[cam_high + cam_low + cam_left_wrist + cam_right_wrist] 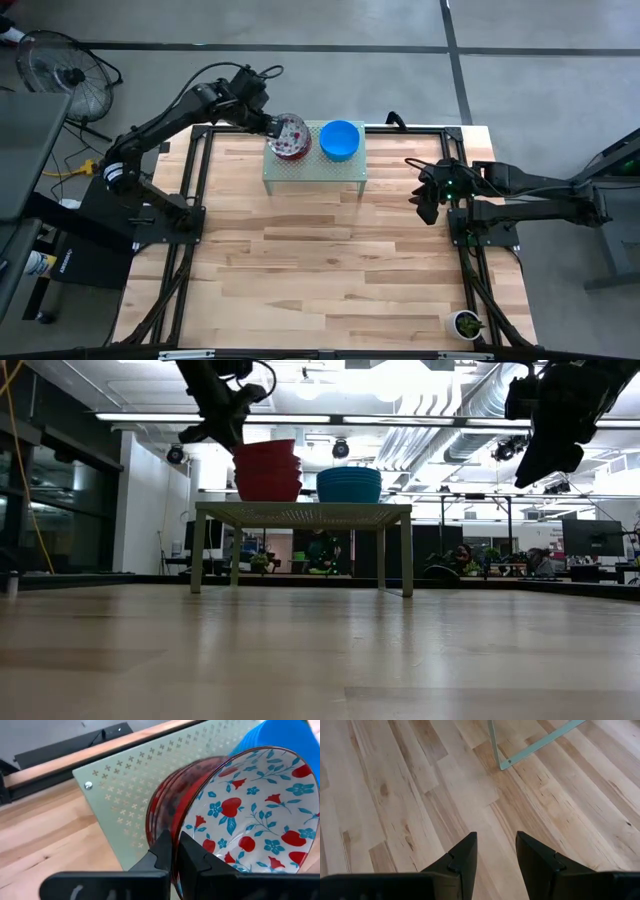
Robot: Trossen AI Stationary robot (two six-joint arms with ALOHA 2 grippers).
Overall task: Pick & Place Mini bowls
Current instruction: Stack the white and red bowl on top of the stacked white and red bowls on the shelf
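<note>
On the pale green perforated rack (315, 172) at the table's far side stand two stacks of mini bowls. One stack is red outside and white with red and blue flowers inside (291, 135) (267, 470); the blue stack (340, 140) (349, 484) is to its right. My left gripper (175, 852) (272, 127) is shut on the top floral bowl (250, 815). My right gripper (495, 850) (428, 205) hangs open over bare wood near the table's right edge, holding nothing. My left gripper pinches the top floral bowl's rim (175, 827) on the stack's left side, one finger on the red outer wall and one on the flowered inside. The fingers slant down from the far left. Whether the bowl is clear of the stack beneath, I cannot tell.
The rack stands on thin legs (502, 762) with room beneath it. Bare wooden tabletop (320, 260) spreads in front of the rack. A small potted plant (466, 323) sits at the near right corner. A floor fan (65, 75) stands off the table's far left.
</note>
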